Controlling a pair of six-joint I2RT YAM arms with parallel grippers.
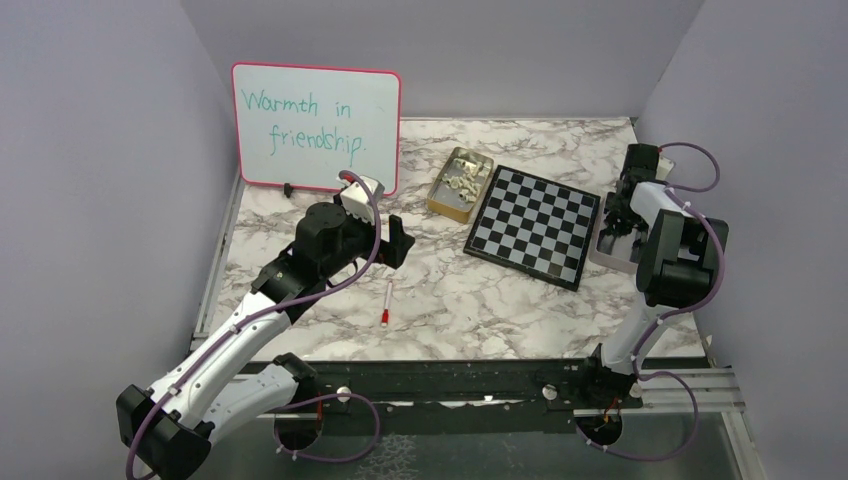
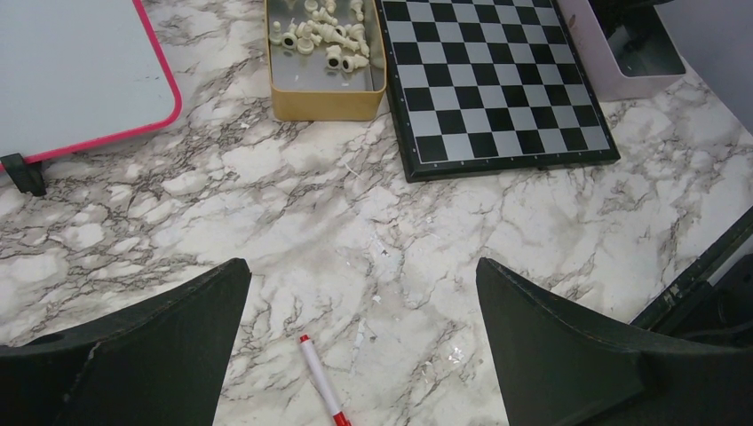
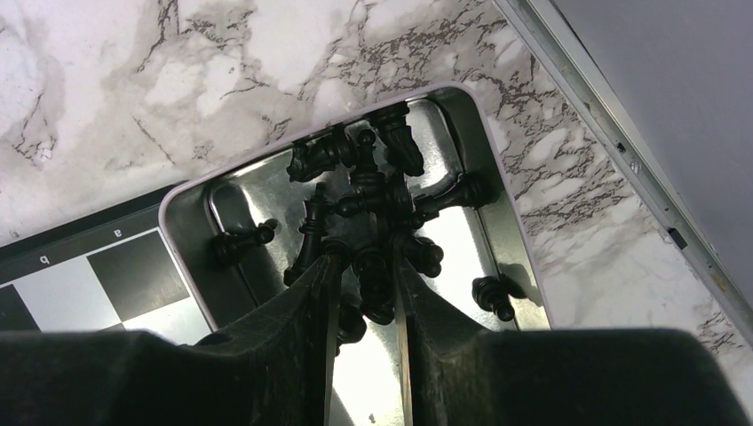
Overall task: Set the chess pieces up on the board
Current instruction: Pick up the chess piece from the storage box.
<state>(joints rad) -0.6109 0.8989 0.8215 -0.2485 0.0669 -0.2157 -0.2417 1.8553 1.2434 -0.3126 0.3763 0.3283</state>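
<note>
The board (image 1: 535, 225) lies bare at the right centre; it also shows in the left wrist view (image 2: 497, 80). Cream chess pieces (image 2: 324, 35) lie in a gold tin (image 2: 324, 105) left of the board. Black chess pieces (image 3: 373, 186) lie heaped in a pale-rimmed metal tin (image 3: 506, 222) right of the board. My right gripper (image 3: 366, 257) reaches down into that tin with its fingers partly open among the black pieces (image 3: 375, 280). My left gripper (image 2: 362, 266) is open and empty above the marble table, left of the board.
A red-and-white pen (image 2: 320, 380) lies on the table under my left gripper. A pink-framed whiteboard (image 1: 315, 125) stands at the back left. Walls enclose the table on three sides, and the right tin sits close to the right wall.
</note>
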